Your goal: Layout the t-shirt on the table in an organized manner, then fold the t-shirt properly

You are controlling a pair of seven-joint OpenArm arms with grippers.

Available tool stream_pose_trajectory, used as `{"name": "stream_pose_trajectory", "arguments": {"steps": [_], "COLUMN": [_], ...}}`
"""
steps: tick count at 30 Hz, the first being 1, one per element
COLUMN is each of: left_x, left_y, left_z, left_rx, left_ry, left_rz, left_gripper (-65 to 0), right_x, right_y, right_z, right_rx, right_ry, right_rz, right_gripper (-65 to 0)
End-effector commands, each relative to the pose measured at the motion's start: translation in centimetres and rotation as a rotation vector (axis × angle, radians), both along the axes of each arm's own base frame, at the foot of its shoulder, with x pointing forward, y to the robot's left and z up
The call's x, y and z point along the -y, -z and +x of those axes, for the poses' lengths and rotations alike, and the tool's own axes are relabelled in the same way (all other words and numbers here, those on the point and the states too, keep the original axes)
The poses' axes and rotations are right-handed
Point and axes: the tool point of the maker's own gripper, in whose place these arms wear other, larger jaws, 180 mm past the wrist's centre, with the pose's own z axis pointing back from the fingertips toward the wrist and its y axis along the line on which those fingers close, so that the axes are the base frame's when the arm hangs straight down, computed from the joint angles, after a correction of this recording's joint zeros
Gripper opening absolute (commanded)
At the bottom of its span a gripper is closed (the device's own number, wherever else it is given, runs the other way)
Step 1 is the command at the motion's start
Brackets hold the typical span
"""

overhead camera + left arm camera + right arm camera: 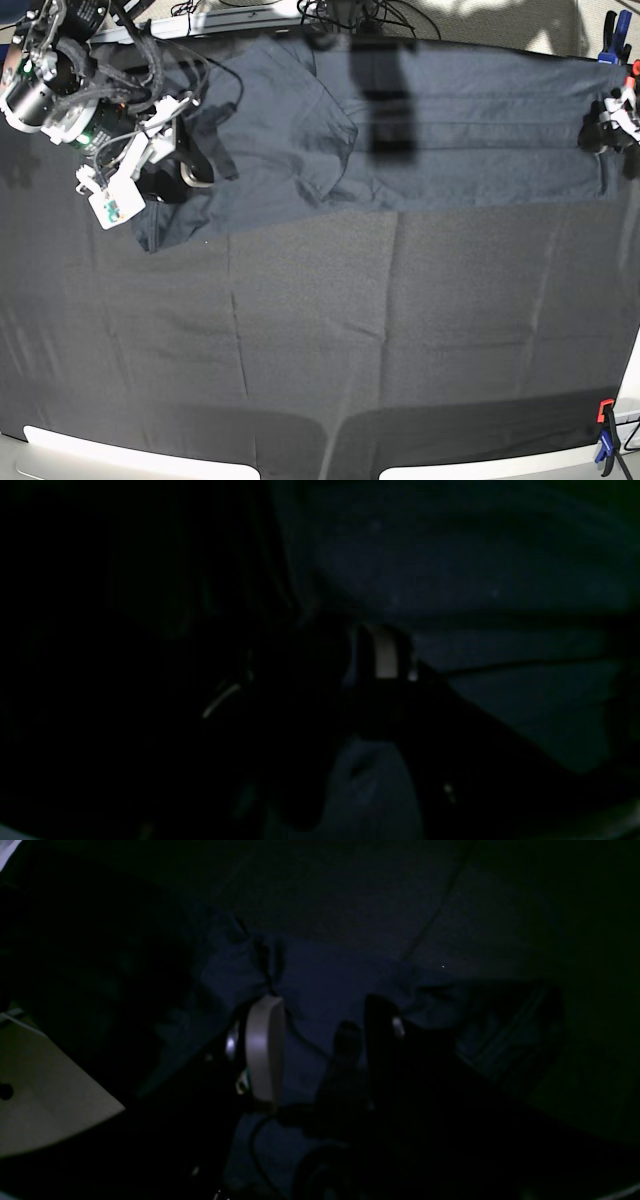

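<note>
You have the t-shirt (400,130) stretched in a long band across the far part of the table (330,340), running from the far left corner almost to the right edge in the base view. Its left portion is bunched, with a folded flap lying over the body and a lower corner hanging toward you.

Your right gripper (185,165) hovers well above that bunched left end; in the right wrist view (320,1032) its two fingers stand apart with dark blue cloth between and beneath them, so the claw looks released (whether any fabric is pinched, you cannot tell from these dim pictures).

Your left gripper (612,118) is at the shirt's right end, beside the red and blue clamp (612,35). The left wrist view is nearly black: one pale finger (386,652) shows against the cloth, and you cannot tell whether that claw is released or clenched
</note>
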Motion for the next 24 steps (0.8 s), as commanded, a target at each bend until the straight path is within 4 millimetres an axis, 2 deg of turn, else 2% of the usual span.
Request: {"name": "stream_pose_trajectory", "arguments": {"steps": [1, 3, 6, 8, 14, 15, 21, 24], "left_x": [-0.2, 0.2, 0.4, 0.6, 2.6, 2.8, 2.4, 0.9], "left_y": [-0.3, 0.0, -0.3, -0.4, 0.9, 1.0, 1.2, 0.1], "left_z": [0.0, -0.4, 0.4, 0.8, 0.3, 0.3, 0.9, 1.6], "left_rx": [0.001, -0.005, 0.045, 0.080, 0.076, 0.084, 0.148, 0.198], "left_ry": [0.008, 0.002, -0.025, -0.047, -0.067, -0.073, -0.093, -0.141], "left_rz": [0.010, -0.003, -0.018, -0.032, -0.073, -0.073, -0.020, -0.004], "left_gripper": [-43.8, -43.7, -44.0, -48.1, -64.1, -65.0, -65.0, -65.0], "right_x": [-0.3, -0.3, -0.3, -0.3, -0.3, -0.3, -0.3, -0.3], "right_y": [-1.3, -1.3, -1.3, -1.3, -1.3, -1.3, -1.3, -1.3], "right_z": [0.4, 0.4, 0.5, 0.5, 0.4, 0.4, 0.4, 0.4], "right_rx": [0.051, 0.054, 0.055, 0.054, 0.053, 0.054, 0.054, 0.054], "right_ry": [-0.016, -0.015, -0.015, -0.015, -0.015, -0.015, -0.015, -0.015], "right_rz": [0.015, 0.016, 0.017, 0.017, 0.017, 0.016, 0.016, 0.016], "right_gripper": [-39.4, -39.4, -39.4, -39.4, -39.4, -39.4, -39.4, -39.4]}}
